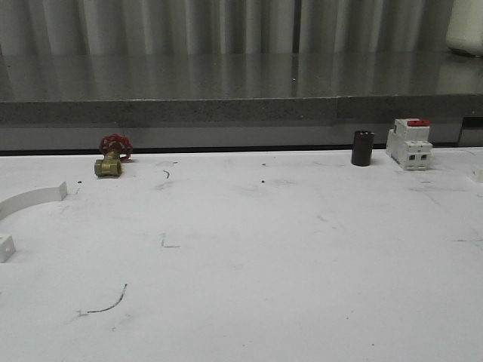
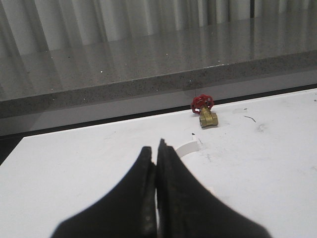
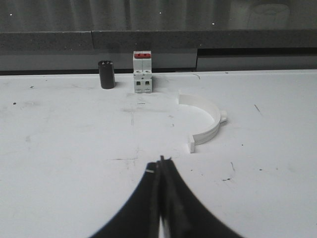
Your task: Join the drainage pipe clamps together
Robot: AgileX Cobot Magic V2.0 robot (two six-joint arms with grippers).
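Observation:
One white half-ring drainage pipe clamp (image 1: pixel 30 198) lies at the table's left edge in the front view, cut off by the frame. In the left wrist view a short piece of that clamp (image 2: pixel 186 148) pokes out just beyond my left gripper (image 2: pixel 155 150), which is shut with nothing in it. The other drainage pipe clamp (image 3: pixel 205 120) lies flat on the table in the right wrist view, a little beyond and to one side of my right gripper (image 3: pixel 160 162). That gripper is also shut and empty.
A brass valve with a red handwheel (image 1: pixel 112 157) sits at the back left. A dark cylinder (image 1: pixel 362 148) and a white circuit breaker with a red switch (image 1: pixel 409 142) stand at the back right. A grey ledge (image 1: pixel 241 105) runs behind the white table (image 1: pixel 249 256).

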